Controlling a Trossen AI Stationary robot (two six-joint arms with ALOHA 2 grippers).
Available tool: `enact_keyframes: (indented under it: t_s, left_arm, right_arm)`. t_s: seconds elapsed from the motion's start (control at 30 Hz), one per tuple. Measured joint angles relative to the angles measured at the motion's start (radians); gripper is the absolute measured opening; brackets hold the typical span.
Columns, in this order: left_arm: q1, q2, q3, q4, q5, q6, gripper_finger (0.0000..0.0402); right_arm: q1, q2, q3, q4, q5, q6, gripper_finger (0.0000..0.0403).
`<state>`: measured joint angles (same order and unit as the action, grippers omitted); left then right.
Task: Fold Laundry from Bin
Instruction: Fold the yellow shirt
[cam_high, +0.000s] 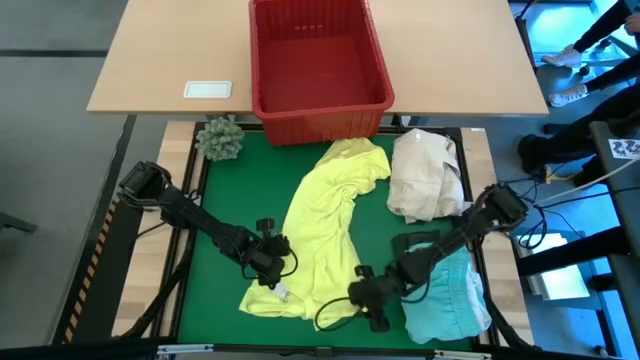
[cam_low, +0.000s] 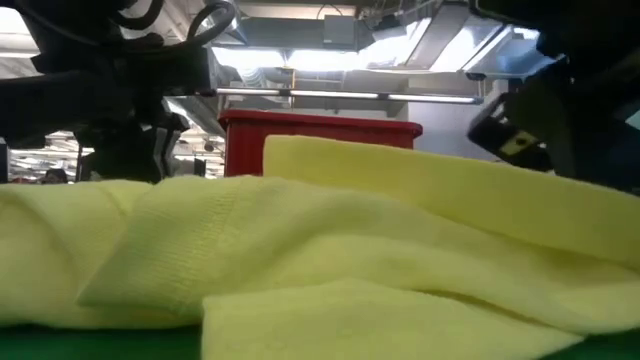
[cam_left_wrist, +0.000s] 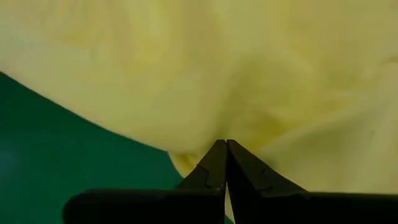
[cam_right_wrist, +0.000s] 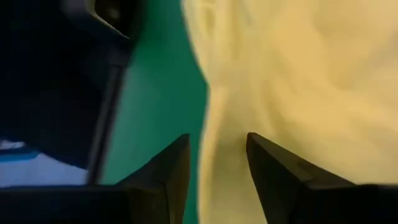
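Bright yellow soft cloth garment (cam_low: 330, 250) right up against the low camera, sprawled long across the green mat (cam_high: 225, 190) of the worktop, one end nearly touching the empty bright red slotted plastic bin (cam_high: 318, 62) at the far edge. Left gripper (cam_high: 272, 262) pinched together over the garment's left side, no cloth seen between the fingers. Right gripper (cam_high: 368, 297) down at the near right edge, fingers (cam_right_wrist: 267, 162) apart and straddling the hem, nothing clamped. Looks like the spreading step before the first fold; next probably needs both grippers to close on the cloth so both corners can be tugged flat. Light turquoise-blue folded garment (cam_high: 445, 295) parked under the right arm, cream-white cloth bundle (cam_high: 425, 175) beyond it. Hard to tell sleeves from body in the wrinkles, and can't see under the dark patch by the right arm.
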<state>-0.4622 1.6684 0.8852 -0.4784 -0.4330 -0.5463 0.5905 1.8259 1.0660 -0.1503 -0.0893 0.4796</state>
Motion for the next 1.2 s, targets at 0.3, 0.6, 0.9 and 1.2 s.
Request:
enact_keyframes:
  t_s: [0.3, 0.6, 0.9, 1.2]
  left_arm:
    - [0.004, 0.0, 0.0, 0.124, 0.004, 0.088, 0.0002]
    - [0.056, 0.004, 0.0, 0.178, 0.033, 0.157, 0.0002]
    - [0.117, 0.061, 0.0, 0.186, 0.131, 0.222, 0.0002]
    - [0.164, 0.105, 0.006, 0.135, 0.128, 0.269, 0.0002]
  right_arm:
    - [0.006, 0.0, 0.0, 0.029, 0.205, 0.04, 0.0147]
    - [-0.021, 0.026, 0.0, 0.102, 0.212, 0.039, 0.0147]
    - [-0.051, 0.084, 0.01, 0.16, 0.194, 0.041, 0.0147]
    - [-0.048, 0.083, 0.072, 0.041, 0.282, 0.036, 0.0042]
